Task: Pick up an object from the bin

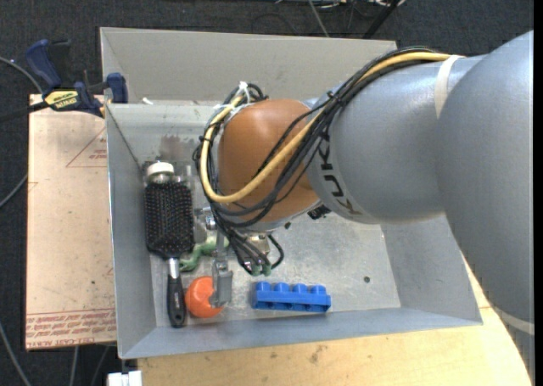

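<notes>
The gripper (pixel 222 278) hangs low in the bin's (pixel 356 248) front-left corner, just beside a small round orange thing (pixel 198 298), probably lined up to grasp it, though whether it is open or closed cannot be told

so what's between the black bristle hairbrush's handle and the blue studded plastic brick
An orange round thing, with the gripper down beside it, in the camera view.

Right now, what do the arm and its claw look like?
A thick, rounded grey arm with black KUKA lettering, an orange-brown domed cover at the wrist, yellow and black cables looped over it, and a slim grey metal claw below.
</notes>
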### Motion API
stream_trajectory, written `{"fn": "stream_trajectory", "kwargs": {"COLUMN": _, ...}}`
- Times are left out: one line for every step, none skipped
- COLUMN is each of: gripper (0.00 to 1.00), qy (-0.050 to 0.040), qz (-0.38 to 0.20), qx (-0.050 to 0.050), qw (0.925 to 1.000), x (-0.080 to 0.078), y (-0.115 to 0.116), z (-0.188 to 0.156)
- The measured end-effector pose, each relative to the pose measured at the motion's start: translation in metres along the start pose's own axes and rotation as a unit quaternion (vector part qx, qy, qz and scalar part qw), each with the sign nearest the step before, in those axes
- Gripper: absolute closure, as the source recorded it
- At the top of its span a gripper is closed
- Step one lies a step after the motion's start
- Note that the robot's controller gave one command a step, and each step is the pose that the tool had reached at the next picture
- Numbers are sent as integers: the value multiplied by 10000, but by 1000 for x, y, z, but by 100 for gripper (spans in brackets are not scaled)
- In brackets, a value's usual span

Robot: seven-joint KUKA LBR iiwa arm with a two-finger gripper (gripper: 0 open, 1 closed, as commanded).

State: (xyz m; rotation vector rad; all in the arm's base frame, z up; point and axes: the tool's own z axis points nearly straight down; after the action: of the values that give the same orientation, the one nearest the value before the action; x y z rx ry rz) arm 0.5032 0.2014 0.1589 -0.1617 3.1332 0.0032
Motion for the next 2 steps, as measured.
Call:
{"fn": "stream_trajectory", "kwargs": {"gripper": 0, "qy": 34, "qz": -167, "qx": 10, "qw": 9999, "x": 2, "y": -10, "z": 50}}
{"fn": "stream_trajectory", "kwargs": {"gripper": 100, "qy": 2, "qz": -1136, "qx": -9, "qw": 9935, "x": 10, "y": 7, "z": 83}}
